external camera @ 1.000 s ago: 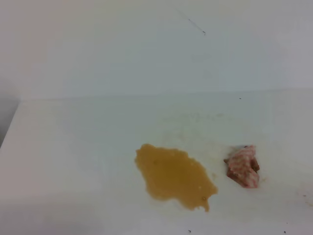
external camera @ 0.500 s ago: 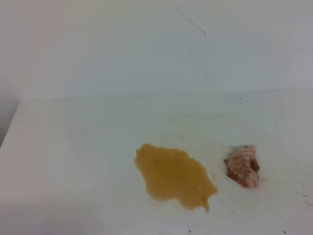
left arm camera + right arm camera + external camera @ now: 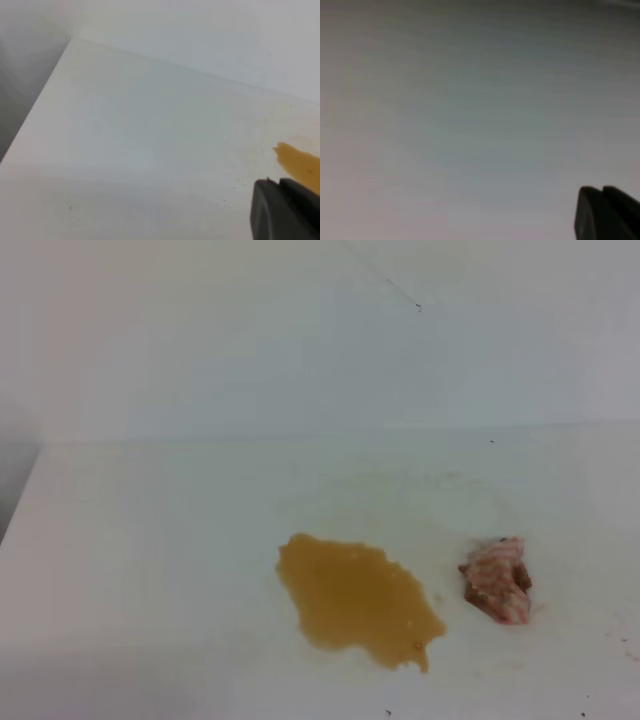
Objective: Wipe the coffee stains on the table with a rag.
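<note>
Tan stain [image 3: 356, 600] sits mid-table [image 3: 150, 540], rag [image 3: 496, 580] just right of it, apart. Right gripper [image 3: 600, 192] closed, empty; left gripper [image 3: 278, 184] looks pinched together too, empty.

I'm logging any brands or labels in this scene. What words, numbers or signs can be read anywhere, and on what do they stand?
None: no view shows readable text.
The rag: pink-red and white stripes only, no label visible.
The table: plain white, with the coffee stains and a few tiny dark specks, none forming characters.
The left gripper and right gripper: dark fingertips, no markings seen.
</note>
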Robot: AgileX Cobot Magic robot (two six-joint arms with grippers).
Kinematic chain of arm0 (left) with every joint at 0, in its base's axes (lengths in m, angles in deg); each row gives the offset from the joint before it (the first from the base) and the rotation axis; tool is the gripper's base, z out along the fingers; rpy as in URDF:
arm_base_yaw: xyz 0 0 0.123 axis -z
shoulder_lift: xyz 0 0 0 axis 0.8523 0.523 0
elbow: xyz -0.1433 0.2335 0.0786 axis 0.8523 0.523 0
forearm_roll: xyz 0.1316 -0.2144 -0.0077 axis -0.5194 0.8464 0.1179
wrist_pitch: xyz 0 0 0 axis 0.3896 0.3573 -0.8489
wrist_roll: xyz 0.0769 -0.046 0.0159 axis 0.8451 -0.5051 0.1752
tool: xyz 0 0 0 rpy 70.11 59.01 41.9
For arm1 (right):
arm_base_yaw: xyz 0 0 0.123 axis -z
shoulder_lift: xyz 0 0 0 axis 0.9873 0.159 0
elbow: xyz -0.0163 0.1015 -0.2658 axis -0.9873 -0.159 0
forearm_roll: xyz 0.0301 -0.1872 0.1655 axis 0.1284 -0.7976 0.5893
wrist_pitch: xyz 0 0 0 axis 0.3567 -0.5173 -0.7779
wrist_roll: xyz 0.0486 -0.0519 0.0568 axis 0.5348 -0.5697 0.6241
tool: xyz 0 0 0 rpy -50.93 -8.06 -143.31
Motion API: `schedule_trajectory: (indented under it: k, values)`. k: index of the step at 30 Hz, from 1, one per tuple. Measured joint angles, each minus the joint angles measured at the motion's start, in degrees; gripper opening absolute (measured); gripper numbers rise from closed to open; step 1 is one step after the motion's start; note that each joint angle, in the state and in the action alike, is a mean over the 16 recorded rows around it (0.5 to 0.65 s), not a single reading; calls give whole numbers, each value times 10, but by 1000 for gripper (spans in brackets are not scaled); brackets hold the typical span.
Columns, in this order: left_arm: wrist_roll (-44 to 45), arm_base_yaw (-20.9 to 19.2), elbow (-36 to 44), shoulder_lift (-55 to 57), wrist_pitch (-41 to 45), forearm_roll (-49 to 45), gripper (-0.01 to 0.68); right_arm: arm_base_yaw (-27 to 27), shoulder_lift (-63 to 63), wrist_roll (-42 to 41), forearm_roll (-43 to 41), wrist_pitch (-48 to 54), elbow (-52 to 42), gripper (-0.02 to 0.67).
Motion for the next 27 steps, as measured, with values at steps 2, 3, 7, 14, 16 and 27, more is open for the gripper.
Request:
schedule_trajectory:
  k: [2, 3, 7, 14, 16, 27]
  values:
    - [0, 0, 0, 0, 0, 0, 0, 0, 26, 6, -10, 19, 39, -3]
    - [0, 0, 0, 0, 0, 0, 0, 0, 41, 8, -14, 32, 59, -3]
    - [0, 0, 0, 0, 0, 0, 0, 0, 105, 17, -26, 114, 138, -3]
    - [0, 0, 0, 0, 0, 0, 0, -1, 207, 17, -29, 320, 246, -3]
    - [0, 0, 0, 0, 0, 0, 0, -1, 228, 12, -24, 379, 265, -3]
    - [0, 0, 0, 0, 0, 0, 0, -2, 275, 14, 44, 517, 283, -3]
